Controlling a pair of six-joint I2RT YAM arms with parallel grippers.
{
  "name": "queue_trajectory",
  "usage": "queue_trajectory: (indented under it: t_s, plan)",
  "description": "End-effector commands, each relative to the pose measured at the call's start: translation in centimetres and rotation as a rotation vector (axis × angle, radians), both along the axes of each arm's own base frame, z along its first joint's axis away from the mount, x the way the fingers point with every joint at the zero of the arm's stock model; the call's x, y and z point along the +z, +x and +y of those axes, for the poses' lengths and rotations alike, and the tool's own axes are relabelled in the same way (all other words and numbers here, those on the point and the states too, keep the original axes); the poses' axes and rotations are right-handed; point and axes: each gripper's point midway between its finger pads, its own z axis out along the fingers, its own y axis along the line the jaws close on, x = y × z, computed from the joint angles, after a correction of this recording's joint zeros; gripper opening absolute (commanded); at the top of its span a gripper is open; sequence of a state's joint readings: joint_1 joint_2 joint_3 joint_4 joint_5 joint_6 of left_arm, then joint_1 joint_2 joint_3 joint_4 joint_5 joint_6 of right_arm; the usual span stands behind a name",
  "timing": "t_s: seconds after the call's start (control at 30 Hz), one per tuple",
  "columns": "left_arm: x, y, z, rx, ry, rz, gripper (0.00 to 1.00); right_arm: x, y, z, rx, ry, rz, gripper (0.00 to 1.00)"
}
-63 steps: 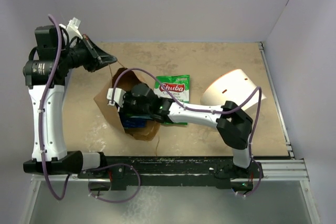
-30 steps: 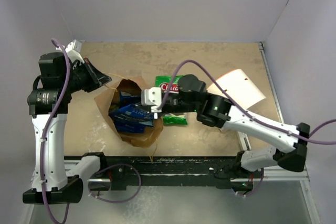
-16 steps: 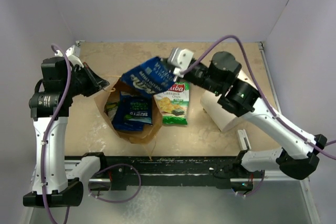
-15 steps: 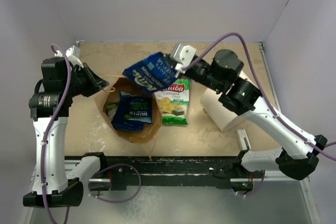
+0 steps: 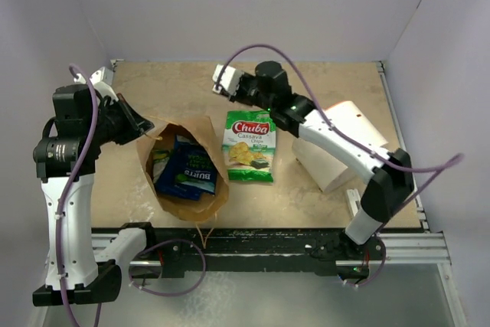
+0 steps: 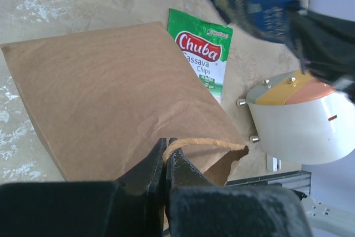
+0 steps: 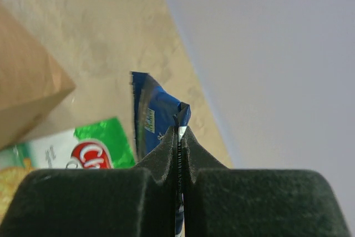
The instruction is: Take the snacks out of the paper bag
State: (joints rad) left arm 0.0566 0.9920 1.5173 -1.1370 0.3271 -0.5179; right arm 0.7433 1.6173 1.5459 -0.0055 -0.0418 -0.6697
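Three lilac walls point(image 5: 253, 5) enclose the beige tabletop point(image 5: 176, 89) and paper bag point(image 5: 203, 132).

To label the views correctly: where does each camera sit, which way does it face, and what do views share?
Top external: above and behind, looking down on beige table, brown kraft paper bag, green Chuba packet; left arm and right arm show.
Left wrist: looks past shut left gripper, pinching the bag's twisted handle, across the bag.
Right wrist: looks past shut right gripper, holding a dark blue packet, toward the wall.
Shared: the green packet, in all three.
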Motion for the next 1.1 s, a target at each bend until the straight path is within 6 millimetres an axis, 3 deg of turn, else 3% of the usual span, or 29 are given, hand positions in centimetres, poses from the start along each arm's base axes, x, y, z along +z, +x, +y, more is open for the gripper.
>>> queue_trajectory:
  t_s: [0.0, 0.13, 0.43, 0.57, 0.77, 0.97, 1.07]
  plan:
    - [1.4, -0.1, 0.1, -0.019, 0.03, -0.054, 0.0, -4.0, 1.8, -0.8, -0.042, -0.179, -0.043, 0.0]
    - [1.7, -0.1, -0.3, -0.039, 0.015, -0.055, 0.0, -10.2, 0.6, -0.9, -0.016, -0.361, 0.04, 0.0]
    - [1.9, 0.2, -0.3, -0.045, 0.015, -0.061, 0.0, -18.4, -5.5, 0.9, 0.103, -0.496, 0.239, 0.0]
    - [1.9, 0.5, -0.3, -0.044, 0.012, -0.064, 0.0, -20.6, -7.6, 2.3, 0.183, -0.449, 0.345, 0.0]
    - [1.8, 0.6, -0.4, -0.04, 0.003, -0.063, 0.0, -23.6, -9.0, 3.5, 0.245, -0.412, 0.427, 0.0]
    - [1.6, 0.6, -0.4, -0.032, -0.001, -0.054, 0.0, -24.9, -6.9, 3.6, 0.198, -0.416, 0.447, 0.0]
    - [1.6, 0.6, -0.4, -0.031, -0.003, -0.053, 0.0, -25.0, -6.9, 3.4, 0.215, -0.41, 0.463, 0.0]
